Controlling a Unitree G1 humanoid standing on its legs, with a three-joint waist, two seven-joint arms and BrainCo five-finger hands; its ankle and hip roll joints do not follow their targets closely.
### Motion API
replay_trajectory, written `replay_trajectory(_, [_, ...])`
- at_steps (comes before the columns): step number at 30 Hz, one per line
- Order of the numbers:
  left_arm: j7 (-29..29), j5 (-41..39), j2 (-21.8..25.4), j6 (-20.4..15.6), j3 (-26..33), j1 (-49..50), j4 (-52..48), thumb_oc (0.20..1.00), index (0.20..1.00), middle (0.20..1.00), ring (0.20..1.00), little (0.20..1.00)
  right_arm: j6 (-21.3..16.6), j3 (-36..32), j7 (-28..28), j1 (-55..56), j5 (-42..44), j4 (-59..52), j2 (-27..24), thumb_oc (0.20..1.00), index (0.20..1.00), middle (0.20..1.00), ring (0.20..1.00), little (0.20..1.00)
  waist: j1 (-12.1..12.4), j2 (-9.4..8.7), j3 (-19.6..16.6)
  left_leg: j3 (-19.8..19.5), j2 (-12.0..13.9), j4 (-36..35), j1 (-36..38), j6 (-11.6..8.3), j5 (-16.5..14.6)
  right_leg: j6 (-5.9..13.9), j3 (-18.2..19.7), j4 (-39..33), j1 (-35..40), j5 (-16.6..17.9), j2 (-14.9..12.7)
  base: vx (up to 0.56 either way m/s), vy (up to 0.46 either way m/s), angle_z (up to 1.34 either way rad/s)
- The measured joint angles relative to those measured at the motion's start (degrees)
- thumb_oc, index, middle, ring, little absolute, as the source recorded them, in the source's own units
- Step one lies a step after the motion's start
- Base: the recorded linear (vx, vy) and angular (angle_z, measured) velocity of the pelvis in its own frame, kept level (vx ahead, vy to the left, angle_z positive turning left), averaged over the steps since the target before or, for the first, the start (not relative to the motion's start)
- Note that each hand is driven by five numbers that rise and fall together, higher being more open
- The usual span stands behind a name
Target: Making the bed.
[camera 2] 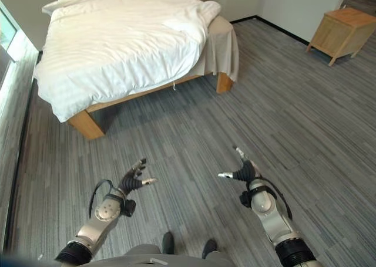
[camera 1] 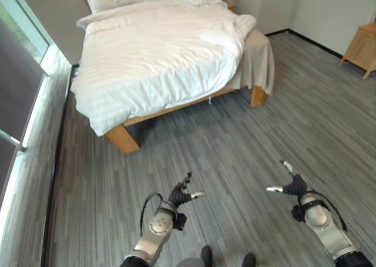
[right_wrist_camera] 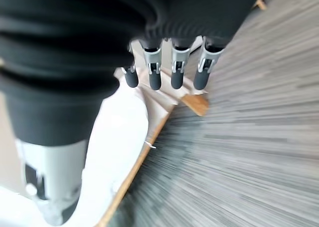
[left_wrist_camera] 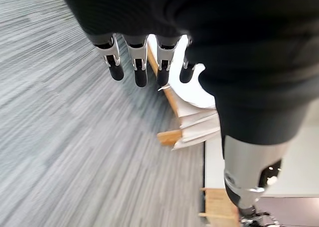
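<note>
**Bed well ahead, both hands empty**

While you look at the left eye view, note the wooden-framed bed (camera 1: pixel 126 135) with its rumpled white duvet (camera 1: pixel 158 50) well ahead of both hands, up and to the left, its long axis running away from you. Left hand (camera 1: pixel 183 194) sits nearer the foot end; fingers loosely spread, holding nothing.

Right eye view: right hand (camera 2: pixel 242 173) hangs over the grey plank floor (camera 2: pixel 305 114), fingers relaxed and apart, empty. Duvet bunched toward the far right side, beige sheet (camera 2: pixel 224 47) exposed at that corner.

Left wrist view: fingers (left_wrist_camera: pixel 140 76) straight, bed beyond.

Right wrist view: fingers (right_wrist_camera: pixel 178 77) straight, nothing held. My read: you must close in before any grasp.
</note>
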Motion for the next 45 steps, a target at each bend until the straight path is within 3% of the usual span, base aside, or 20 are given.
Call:
replay_trajectory(12, [0.2,-0.7,0.3,-0.5,1.2,-0.6,-6.1,1.000,1.000,1.000,1.000,1.000,-0.9,-0.9,0.4,0.5,0.2,-3.0,0.1,1.000,1.000,1.000,1.000,1.000,-0.2,-0.55,1.1,1.2,0.0,0.0,0.3,-0.49,-1.0,0.77,1.4,-0.3,0.0,-0.6,-0.1,0.05,0.041,-0.06])
replay_trajectory(19, [1.9,-10.4,0.5,-2.7,5.8,-1.1,-13.0,1.000,1.000,1.000,1.000,1.000,-1.0,-3.6,-0.4,0.5,0.2,-6.1,0.3,1.000,1.000,1.000,1.000,1.000,-0.2,-0.95,1.3,1.3,-0.4,0.0,0.1,0.11,-1.0,0.64,1.5,0.0,-0.6,-0.1,-0.4,0.07,0.107,-0.01])
replay_trajectory(21, [1.8,-13.9,-0.3,-3.3,5.4,-0.8,-14.0,1.000,1.000,1.000,1.000,1.000,-1.3,-4.9,-1.1,1.3,0.4,-7.4,2.4,1.000,1.000,1.000,1.000,1.000,-0.1,-1.13,1.3,1.4,-0.6,0.0,0.1,0.33,-1.2,0.67,1.6,0.1,-0.6,-0.1,-0.5,0.05,0.132,-0.01])
replay_trajectory(23, [1.3,-18.6,-1.3,-4.2,3.9,-0.9,-14.1,1.000,1.000,1.000,1.000,1.000,-2.5,-7.1,-1.5,2.9,7.2,-7.4,6.8,1.000,1.000,1.000,1.000,1.000,-0.1,-1.46,1.4,1.4,-0.8,0.0,0.1,0.57,-1.6,1.34,1.7,1.8,-1.3,-0.9,-1.0,0.09,0.199,-0.01])
replay_trajectory(26, [1.2,-20.7,-1.5,-4.2,3.1,-1.0,-14.0,1.000,1.000,1.000,1.000,1.000,-2.7,-7.1,-1.4,2.8,10.4,-7.6,6.6,1.000,1.000,1.000,1.000,1.000,-1.8,-1.24,1.5,1.1,-1.4,0.0,0.2,1.91,-2.7,4.19,2.5,13.3,-6.1,-5.0,-3.6,0.05,0.173,0.04])
replay_trajectory(27, [1.5,-20.7,-1.5,-4.7,2.2,-2.2,-12.6,1.000,1.000,1.000,1.000,1.000,-2.8,-7.0,-1.4,2.2,10.3,-7.8,4.6,1.000,1.000,1.000,1.000,1.000,-2.7,-0.05,2.3,0.8,-1.2,0.0,0.6,3.20,-2.9,5.45,5.0,26.5,-12.0,-5.6,-5.4,0.08,0.146,0.20])
replay_trajectory(28, [1.5,-20.6,-1.1,-4.9,1.6,-3.2,-11.9,1.000,1.000,1.000,1.000,1.000,-2.8,-7.0,-1.6,2.0,10.2,-8.1,3.3,1.000,1.000,1.000,1.000,1.000,-3.7,0.32,2.8,-0.1,-1.5,0.1,1.0,4.31,-2.8,8.18,7.4,36.8,-17.5,-5.0,-7.1,0.24,0.129,0.39])
replay_trajectory(29, [1.6,-20.5,0.1,-4.9,1.4,-3.6,-11.8,1.000,1.000,1.000,1.000,1.000,-2.9,-7.0,-1.7,1.8,10.2,-8.3,2.9,1.000,1.000,1.000,1.000,1.000,-4.8,-0.48,3.0,-0.9,-2.6,0.1,1.2,5.58,-3.0,9.81,10.4,41.3,-22.5,-5.7,-8.8,0.30,0.082,0.35])
replay_trajectory(31, [2.4,-20.3,0.4,-5.0,1.9,-3.9,-11.9,1.000,1.000,1.000,1.000,1.000,-3.1,-7.0,-1.8,1.8,10.1,-9.7,3.0,1.000,1.000,1.000,1.000,1.000,-4.9,-0.48,3.6,-1.6,-2.3,0.4,0.9,5.75,-3.2,9.67,10.6,36.8,-24.0,-6.4,-7.6,0.35,-0.011,0.20])
replay_trajectory(32, [2.5,-20.3,0.7,-5.0,2.0,-4.4,-11.9,1.000,1.000,1.000,1.000,1.000,-3.2,-7.0,-1.8,1.8,10.1,-10.4,3.2,1.000,1.000,1.000,1.000,1.000,-5.0,-0.54,4.2,-2.2,-2.2,0.6,0.8,5.67,-3.3,9.54,9.7,32.8,-23.9,-6.4,-7.1,0.42,-0.077,0.25])
replay_trajectory(33, [2.5,-20.2,1.0,-5.0,2.2,-4.8,-11.5,1.000,1.000,1.000,1.000,1.000,-3.3,-7.0,-1.7,1.6,9.4,-10.6,3.6,1.000,1.000,1.000,1.000,1.000,-4.7,-1.44,4.7,-2.3,-2.5,0.7,0.7,5.62,-3.8,9.24,5.3,23.6,-22.9,-6.2,-7.0,0.45,-0.080,0.25])
replay_trajectory(35, [2.6,-20.2,1.0,-5.0,2.3,-4.8,-11.3,1.000,1.000,1.000,1.000,1.000,-3.3,-7.0,-1.7,1.6,9.1,-10.6,3.8,1.000,1.000,1.000,1.000,1.000,-4.8,-1.56,4.6,-2.5,-2.6,0.7,0.7,5.63,-3.9,8.69,3.3,20.2,-22.2,-5.7,-6.9,0.49,-0.068,0.22])
replay_trajectory(36, [2.5,-19.6,0.7,-4.9,2.3,-4.7,-9.9,1.000,1.000,1.000,1.000,1.000,-3.3,-6.9,-1.8,2.1,8.0,-10.2,4.3,1.000,1.000,1.000,1.000,1.000,-5.2,-2.49,4.4,-3.7,-3.1,1.5,1.2,4.93,-6.1,8.36,-1.3,12.2,-21.9,-3.9,-6.9,0.50,-0.060,0.29])
replay_trajectory(39, [2.5,-17.3,1.2,-4.9,2.6,-4.2,-9.5,1.000,1.000,1.000,1.000,1.000,-3.2,-7.0,-1.8,2.1,6.3,-10.1,4.3,1.000,1.000,1.000,1.000,1.000,-5.6,-3.02,4.2,-4.5,-2.7,1.6,3.9,3.63,-8.7,6.97,-2.1,6.6,-20.1,-0.2,-6.7,0.39,-0.054,0.23])
replay_trajectory(40, [2.5,-15.4,1.4,-4.9,2.9,-3.6,-9.5,1.000,1.000,1.000,1.000,1.000,-3.3,-6.6,-2.0,2.3,4.9,-9.4,3.8,1.000,1.000,1.000,1.000,1.000,-6.1,-2.87,3.5,-5.1,-1.3,2.6,6.7,1.45,-11.0,4.93,-1.1,7.9,-16.6,-0.2,-5.3,0.58,-0.098,0.42])
replay_trajectory(41, [2.5,-14.7,1.6,-4.9,2.8,-3.3,-9.1,1.000,1.000,1.000,1.000,1.000,-3.2,-6.1,-2.0,2.9,4.5,-8.9,2.9,1.000,1.000,1.000,1.000,1.000,-6.4,-2.97,2.7,-5.2,-0.2,9.4,6.2,-0.71,-14.8,2.80,-0.1,8.4,-14.0,0.0,-4.4,0.39,-0.132,0.39])
replay_trajectory(42, [2.5,-13.6,1.7,-4.9,2.6,-2.8,-9.0,1.000,1.000,1.000,1.000,1.000,-3.3,-6.4,-2.1,3.8,4.3,-9.0,2.0,1.000,1.000,1.000,1.000,1.000,-6.4,-2.93,1.0,-5.1,0.8,14.7,4.8,-1.89,-16.9,2.21,0.2,8.1,-13.1,2.2,-3.3,0.36,-0.168,0.24])
replay_trajectory(43, [2.5,-13.2,1.6,-4.9,2.9,-2.5,-8.9,1.000,1.000,1.000,1.000,1.000,-3.5,-6.1,-2.6,3.7,3.8,-8.5,1.1,1.000,1.000,1.000,1.000,1.000,-6.3,-2.35,-0.1,-4.9,1.7,19.6,3.6,-3.75,-18.1,0.27,-0.4,7.9,-11.7,0.7,-2.0,0.18,-0.126,0.09])
replay_trajectory(44, [2.5,-12.9,1.9,-5.0,3.3,-2.9,-8.2,1.000,1.000,1.000,1.000,1.000,-3.5,-5.8,-2.7,3.1,3.2,-7.5,0.0,1.000,1.000,1.000,1.000,1.000,-6.0,-2.52,-0.7,-4.6,2.8,30.0,-0.3,-4.64,-17.8,-1.32,-0.4,6.6,-9.5,-0.2,-0.2,0.23,-0.100,-0.01])
replay_trajectory(45, [2.7,-12.9,1.9,-4.9,3.4,-4.0,-7.9,1.000,1.000,1.000,1.000,1.000,-3.4,-6.0,-2.6,2.5,2.8,-7.4,-1.8,1.000,1.000,1.000,1.000,1.000,-5.4,-2.47,-0.6,-3.7,5.1,46.0,-7.6,-5.19,-15.9,-4.06,-0.4,5.8,-8.0,1.1,0.7,0.36,-0.083,-0.52])
